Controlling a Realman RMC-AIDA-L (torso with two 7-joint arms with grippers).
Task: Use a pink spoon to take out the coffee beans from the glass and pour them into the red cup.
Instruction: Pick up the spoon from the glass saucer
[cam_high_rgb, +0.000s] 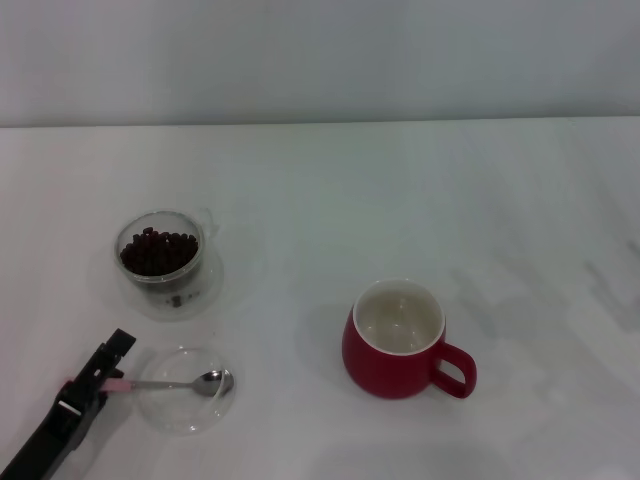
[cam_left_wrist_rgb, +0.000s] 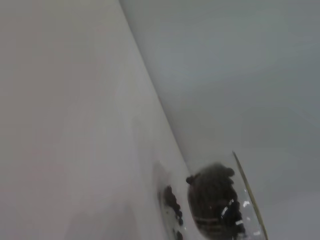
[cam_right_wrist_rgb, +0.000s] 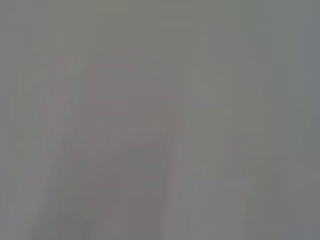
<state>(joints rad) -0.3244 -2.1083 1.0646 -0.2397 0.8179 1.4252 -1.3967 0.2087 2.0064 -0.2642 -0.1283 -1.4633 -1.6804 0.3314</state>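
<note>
1. Your left gripper (cam_high_rgb: 112, 375) is sitting low at the near left of the bench (cam_high_rgb: 420, 190), right at the pale handle end of the pink spoon (cam_high_rgb: 185, 383). The jaws are around that handle tip, though it's hard to say how firmly they're biting, if at all.

2. The spoon is lying roughly flat, with its shiny bowl resting over the flat clear dish (cam_high_rgb: 187, 391) just in front of the glass (cam_high_rgb: 166, 262).

3. The glass is standing upright behind the dish, with the coffee beans (cam_high_rgb: 158, 251) filling its upper part. The left wrist view is also catching the beans (cam_left_wrist_rgb: 212, 200) through the glass wall (cam_left_wrist_rgb: 247, 192).

4. The red cup (cam_high_rgb: 396, 341) is sitting well apart to the right, looking empty, handle pointing right.

5. Your right arm isn't showing up anywhere; its wrist camera is giving nothing but blank grey.

6. What I'd be worrying about: you'd be gripping right at the very end of a slim handle, so the spoon could be swivelling in the jaws once it's lifted or loaded.

7. The glass looks small and light, so digging in at an angle could be tipping it or shoving it along.

8. It's a long carry to the cup, and any tilt means beans rolling off.
</note>
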